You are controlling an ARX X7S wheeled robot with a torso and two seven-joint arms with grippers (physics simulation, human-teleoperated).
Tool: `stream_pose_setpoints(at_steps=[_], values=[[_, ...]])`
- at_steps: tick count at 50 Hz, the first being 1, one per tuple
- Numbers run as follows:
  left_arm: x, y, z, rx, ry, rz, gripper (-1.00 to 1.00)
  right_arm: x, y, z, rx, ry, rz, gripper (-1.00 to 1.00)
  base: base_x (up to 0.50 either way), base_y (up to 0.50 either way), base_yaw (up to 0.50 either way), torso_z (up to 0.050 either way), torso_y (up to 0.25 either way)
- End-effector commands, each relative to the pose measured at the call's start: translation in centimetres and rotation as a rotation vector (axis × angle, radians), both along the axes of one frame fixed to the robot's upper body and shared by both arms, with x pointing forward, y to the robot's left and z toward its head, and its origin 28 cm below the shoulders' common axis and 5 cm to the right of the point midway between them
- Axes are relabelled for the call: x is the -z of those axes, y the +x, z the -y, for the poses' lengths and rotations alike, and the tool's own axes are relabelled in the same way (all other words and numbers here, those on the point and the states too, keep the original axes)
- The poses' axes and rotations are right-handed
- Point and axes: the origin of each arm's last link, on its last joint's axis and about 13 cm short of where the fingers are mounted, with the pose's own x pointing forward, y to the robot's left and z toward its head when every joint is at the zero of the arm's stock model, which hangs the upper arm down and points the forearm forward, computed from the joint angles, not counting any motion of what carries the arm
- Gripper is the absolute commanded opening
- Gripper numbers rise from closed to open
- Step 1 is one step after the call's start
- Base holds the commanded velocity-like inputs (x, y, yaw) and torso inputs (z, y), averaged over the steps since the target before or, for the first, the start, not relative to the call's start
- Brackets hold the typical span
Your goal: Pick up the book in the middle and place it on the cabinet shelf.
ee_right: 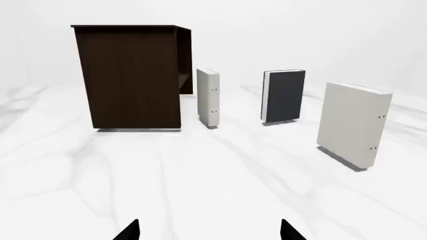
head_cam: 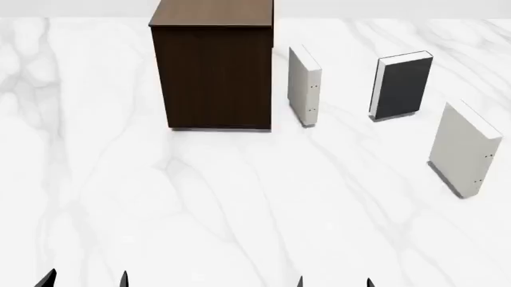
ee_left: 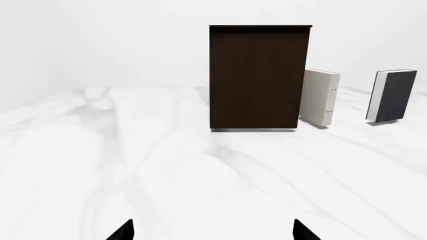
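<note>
Head view: showed a white marble tabletop [head_cam: 239,215] carrying four upright things. At far left of the group, the cabinet shelf [head_cam: 213,75], dark-brown wood grain with a lighter flat top, by far the largest. Just beside its right edge, apart from it, a pale off-white book [head_cam: 304,86] standing on end, small dots along the spine. Further right and slightly farther back, the book [head_cam: 402,85], charcoal-grey, plain cover facing the camera, white page edges along its left side and top, standing upright and touching nothing but the tabletop. Nearest and farthest right, a second pale book [head_cam: 465,149], also upright, turned at an angle.

Left end effector [head_cam: 85,280] seen only as two dark fingertips at the bottom edge, held apart, nothing between them. Right end effector [head_cam: 334,282] likewise: two tips spread, empty, well short of every book.

Left wrist view: faced the cabinet shelf [ee_left: 259,77] head-on, with one pale book [ee_left: 320,97] at its side and the book [ee_left: 393,96] beyond that; fingertips [ee_left: 122,232] low in frame, parted, gripping nothing.

Right wrist view: took in the cabinet shelf [ee_right: 130,77], its open side showing an inner ledge, then the first pale book [ee_right: 208,97], the book [ee_right: 285,96] between the two pale ones, and the second pale book [ee_right: 353,124] closest. Fingertips [ee_right: 128,232] spread wide, empty.
</note>
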Motion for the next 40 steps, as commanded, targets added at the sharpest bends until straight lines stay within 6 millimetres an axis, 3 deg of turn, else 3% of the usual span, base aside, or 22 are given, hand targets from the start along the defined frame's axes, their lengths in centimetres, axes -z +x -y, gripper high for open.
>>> stream_pose_setpoints(at_steps=[1,18,26,29,30,33,34,40], values=[[0.1,0.0,0.0,0.006,0.006,0.003,1.00,0.1,0.0,0.0,0.003,0.008,-0.007,1.00,0.00,0.00,0.00,0.000,0.000],[-0.2,0.0,-0.1,0.004,-0.004,0.016,1.00,0.0,0.1,0.1,0.019,0.005,-0.009,1.00,0.00,0.00,0.00,0.000,0.000],[-1.2,-0.3,0.3,0.028,0.110,0.070,1.00,-0.5,0.0,0.2,0.035,0.036,0.044,1.00,0.00,0.00,0.00,0.000,0.000],[-2.9,-0.5,0.7,0.047,0.103,0.126,1.00,-1.9,-0.4,0.2,0.038,0.057,0.079,1.00,0.00,0.00,0.00,0.000,0.000],[-4.6,-0.8,0.8,0.049,0.140,0.186,1.00,-3.2,-0.6,0.2,0.047,0.045,0.119,1.00,0.00,0.00,0.00,0.000,0.000],[-6.9,-1.6,0.9,0.053,0.142,0.254,1.00,-5.1,-0.8,0.1,0.039,0.042,0.173,1.00,0.00,0.00,0.00,0.000,0.000],[-8.7,-2.2,0.8,0.045,0.132,0.305,1.00,-6.8,-1.0,0.0,0.032,0.041,0.221,1.00,0.00,0.00,0.00,0.000,0.000],[-13.1,-3.7,0.6,0.019,0.158,0.444,1.00,-10.8,-2.2,-0.5,-0.015,-0.001,0.323,1.00,0.00,0.00,0.00,0.000,0.000]])
